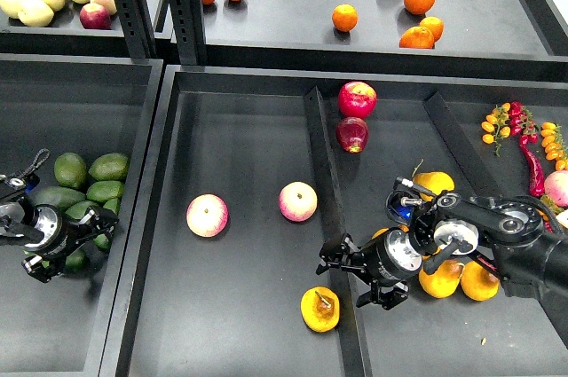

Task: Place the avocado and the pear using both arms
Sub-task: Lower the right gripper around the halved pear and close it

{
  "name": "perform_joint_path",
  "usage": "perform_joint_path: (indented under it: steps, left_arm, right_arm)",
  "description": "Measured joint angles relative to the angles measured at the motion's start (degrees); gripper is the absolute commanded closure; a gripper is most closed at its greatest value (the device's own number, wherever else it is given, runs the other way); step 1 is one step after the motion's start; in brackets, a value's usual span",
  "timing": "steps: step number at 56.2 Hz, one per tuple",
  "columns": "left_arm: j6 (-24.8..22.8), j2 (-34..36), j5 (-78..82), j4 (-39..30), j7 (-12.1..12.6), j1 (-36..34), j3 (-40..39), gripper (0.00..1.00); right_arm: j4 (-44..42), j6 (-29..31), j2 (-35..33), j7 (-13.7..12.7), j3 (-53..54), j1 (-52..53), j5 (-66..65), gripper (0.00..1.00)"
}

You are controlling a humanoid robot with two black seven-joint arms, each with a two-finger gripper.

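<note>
Several dark green avocados (106, 167) lie piled in the left bin (53, 333). My left gripper (82, 240) sits at the lower edge of the pile. Its fingers look spread over one avocado (76, 259), which is partly hidden. The yellow-orange pear (319, 309) with a brown patch lies in the middle tray, just left of the divider (324, 191). My right gripper (353, 279) is open and empty. It hovers over the divider, just up and right of that pear and not touching it.
Two pink apples (207, 215) (297, 201) lie in the middle tray. Two red apples (356, 99) lie at the back left of the right tray, and several plain yellow pears (442, 281) lie under and around my right arm. Chillies (532, 164) are at far right. Oranges (344, 17) sit on the back shelf.
</note>
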Motion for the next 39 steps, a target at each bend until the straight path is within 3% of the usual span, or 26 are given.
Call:
perform_joint_path:
  steps: [39]
  left_arm:
    - [0.00,-0.38,-0.01,-0.06,0.00,0.04,-0.05,0.01]
  right_arm:
    - [-0.13,0.00,0.85,0.00,-1.68,-1.89,-0.21,0.00]
